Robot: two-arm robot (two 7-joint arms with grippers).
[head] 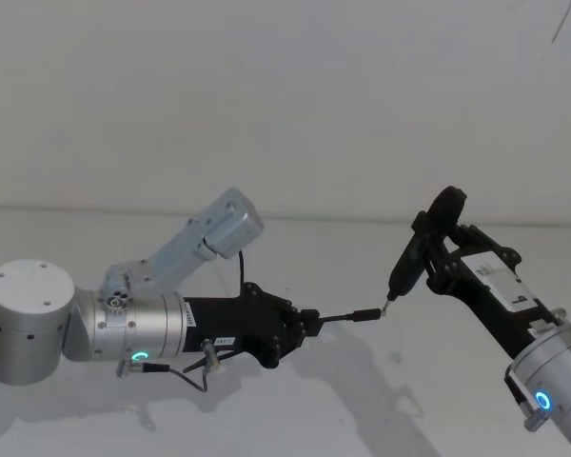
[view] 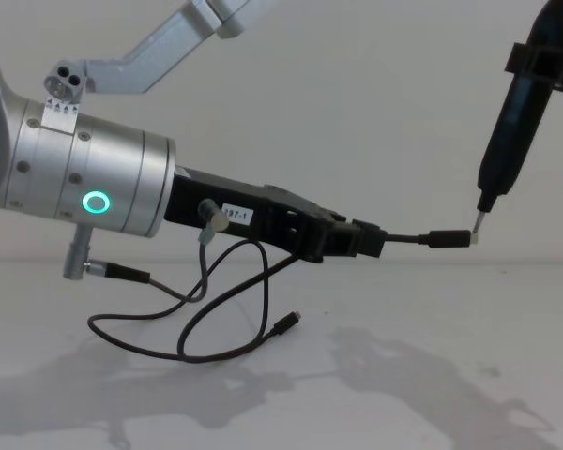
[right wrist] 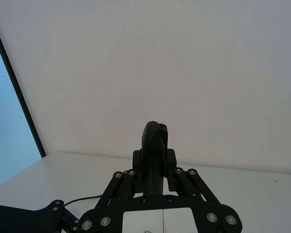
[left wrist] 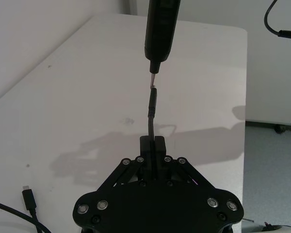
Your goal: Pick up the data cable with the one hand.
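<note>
Plain white tabletop (view: 507,394) against a bare white wall. The data cable, a long thin black flexible cord (view: 216,328), is lifted at one end: its small dark plug with a metal tip (view: 448,238) sticks out level in the air past the left gripper (view: 361,239), a black blocky two-jaw hand with a white label on a thick silver cylinder with a green ring light. Jaws are pinched tight on the cord just behind the plug, nearly no gap. The rest of the cable droops in a loose loop onto the table, its other plug (view: 285,323) lying flat there.

The pick looks done; the plug is held stiffly forward, likely to present it. Its tip meets the point of a slim black pen-shaped tool (view: 511,122), touching or just apart, cannot tell. The right gripper (right wrist: 154,167) is clamped around that tool's body, angling it down towards the plug.

A short grey wire with a silver barrel connector (view: 103,272) hangs under the left wrist, not part of the task.
</note>
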